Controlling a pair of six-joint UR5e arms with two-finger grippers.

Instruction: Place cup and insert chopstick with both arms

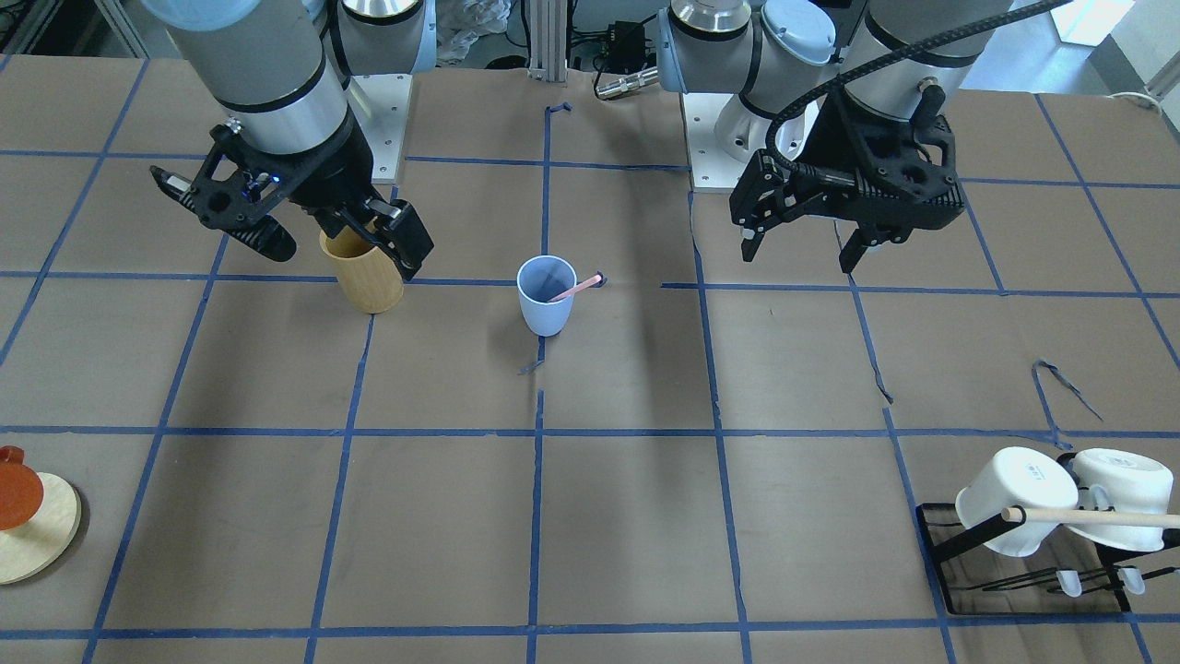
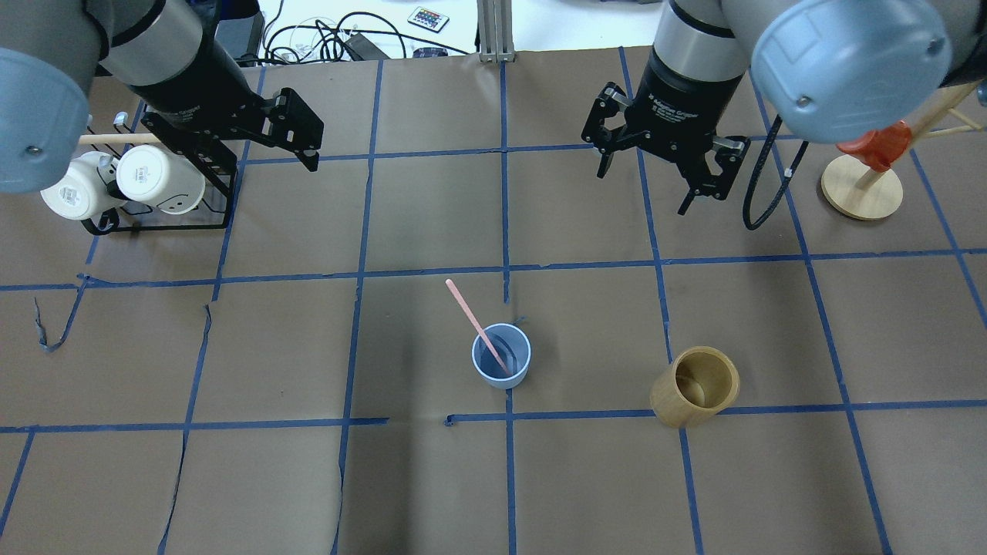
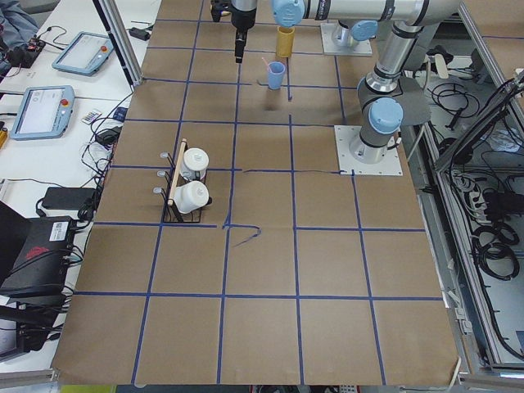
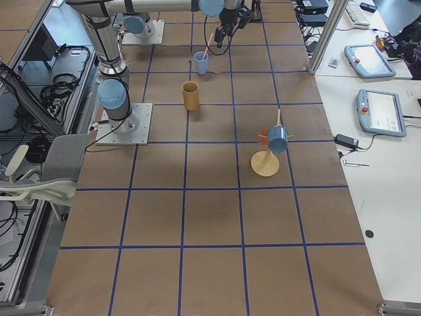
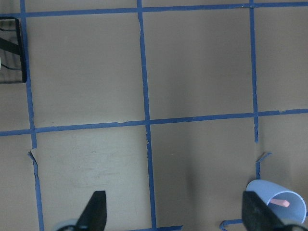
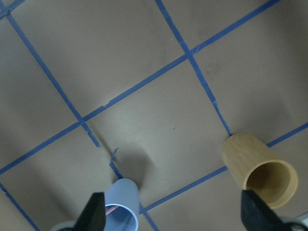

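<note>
The light-blue cup (image 1: pixel 546 300) stands upright near the table's middle, also in the overhead view (image 2: pixel 518 364). One pale-pink chopstick (image 1: pixel 573 289) leans inside it, top end sticking out over the rim (image 2: pixel 469 310). My left gripper (image 1: pixel 799 260) is open and empty, raised above the table well to the cup's side (image 2: pixel 304 135). My right gripper (image 1: pixel 346 256) is open and empty, raised on the other side (image 2: pixel 644 190). The left wrist view shows the cup (image 5: pixel 276 208) by one fingertip; the right wrist view shows it (image 6: pixel 122 204) low in the frame.
A tan bamboo cylinder (image 2: pixel 694 385) stands beside the cup, below my right gripper (image 1: pixel 361 277). A black rack with white mugs (image 2: pixel 139 181) and a long wooden rod (image 1: pixel 1097 516) sits on my left side. A wooden stand with a red piece (image 2: pixel 862 185) is at my right.
</note>
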